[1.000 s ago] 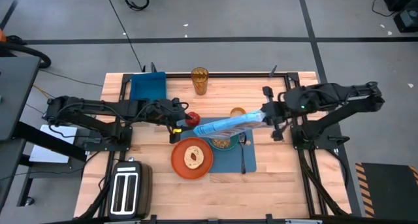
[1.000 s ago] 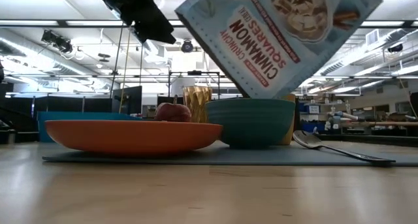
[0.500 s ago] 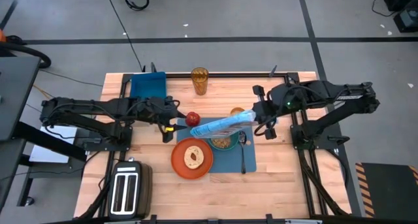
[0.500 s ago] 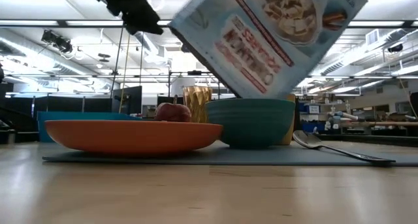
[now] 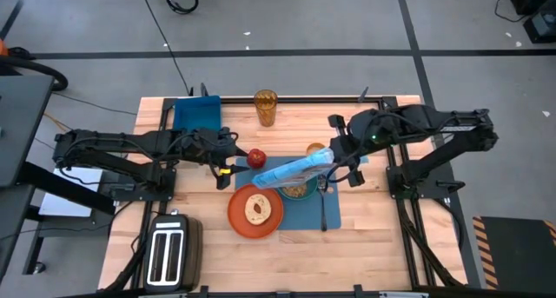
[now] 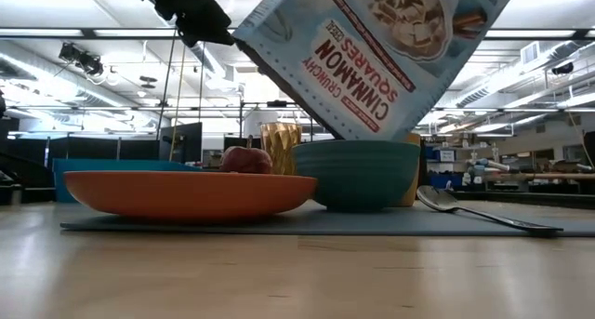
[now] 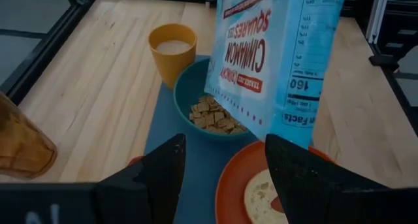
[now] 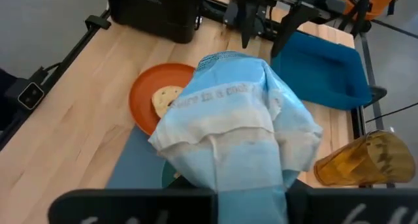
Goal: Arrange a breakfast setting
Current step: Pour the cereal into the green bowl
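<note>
On the blue placemat (image 5: 306, 213) stand the orange plate (image 5: 236, 213) with the bagel (image 5: 257, 210), the teal bowl (image 7: 186, 96) holding cereal pieces, the spoon (image 5: 324, 207) and the orange cup (image 7: 172, 52). The red apple (image 5: 256, 157) rests at the far left corner of the mat. My right gripper (image 5: 336, 155) is shut on a light blue cereal bag (image 6: 372, 49) tipped over the bowl. My left gripper (image 7: 225, 178) stands open left of the apple, with nothing between its fingers. My right gripper holds the bag by its upper end (image 8: 249, 185), coming from the table's right and slanting down; the bag hides the fingertips. The bag slants down to the left, print upside down, with its lower corner (image 6: 358, 133) just above the bowl's rim.
A deep blue bin (image 5: 196, 115) and an amber glass (image 5: 265, 107) stand at the far edge. A silver toaster (image 5: 168, 250) sits at the near left corner. Bare wood lies on the near right of the mat.
My right gripper has gone toward the table's left edge with the bag and has turned it, so that the bag's lower end has swung a little nearer over the bowl. My left gripper has drawn back from the apple toward the left edge, still open.
</note>
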`<state>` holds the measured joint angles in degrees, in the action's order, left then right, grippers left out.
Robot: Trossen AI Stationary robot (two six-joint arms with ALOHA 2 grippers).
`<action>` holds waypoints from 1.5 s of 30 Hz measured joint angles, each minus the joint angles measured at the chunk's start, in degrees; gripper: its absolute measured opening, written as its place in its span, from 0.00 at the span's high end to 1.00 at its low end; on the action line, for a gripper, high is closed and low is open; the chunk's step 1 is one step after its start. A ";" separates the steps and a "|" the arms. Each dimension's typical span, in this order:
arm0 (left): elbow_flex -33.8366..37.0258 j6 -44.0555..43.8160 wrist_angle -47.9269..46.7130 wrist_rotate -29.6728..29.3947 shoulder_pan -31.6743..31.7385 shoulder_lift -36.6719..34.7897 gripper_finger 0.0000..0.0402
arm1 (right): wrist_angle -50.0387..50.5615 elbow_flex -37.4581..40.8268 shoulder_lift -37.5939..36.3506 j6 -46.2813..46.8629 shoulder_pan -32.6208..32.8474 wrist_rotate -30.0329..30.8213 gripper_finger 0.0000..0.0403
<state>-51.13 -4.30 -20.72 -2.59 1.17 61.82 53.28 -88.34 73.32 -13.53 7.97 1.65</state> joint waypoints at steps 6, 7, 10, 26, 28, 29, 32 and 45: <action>0.00 -0.01 0.14 0.02 0.00 0.00 0.45 | 0.43 -1.70 2.09 -0.23 0.00 -0.33 0.94; 0.00 -0.01 0.17 0.01 0.00 0.00 0.45 | 0.67 -1.73 2.37 -0.23 0.00 -0.33 0.94; 0.00 -0.01 0.36 0.02 0.00 0.00 0.45 | 0.98 -1.73 2.59 -0.47 0.02 -0.25 0.94; 0.00 0.51 1.28 0.03 -2.08 -0.44 0.45 | -5.78 11.13 -13.03 4.43 0.04 1.51 0.95; 0.00 0.54 1.89 0.08 -2.62 -0.44 0.45 | -10.56 16.60 -18.39 6.03 0.15 1.75 0.95; 0.00 0.68 2.67 0.07 -2.89 -0.42 0.45 | -12.88 19.41 -21.15 6.84 0.15 1.73 0.95; -0.04 1.04 6.41 0.02 -3.93 0.19 0.45 | -18.74 28.13 -29.58 9.48 0.20 1.73 0.95; -0.04 5.00 19.89 0.16 -6.34 7.22 0.45 | -28.10 46.60 -53.37 13.57 0.20 2.75 0.95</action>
<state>-51.18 0.69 -0.82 -2.43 -5.17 69.04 25.19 -41.74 19.95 0.03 8.16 4.40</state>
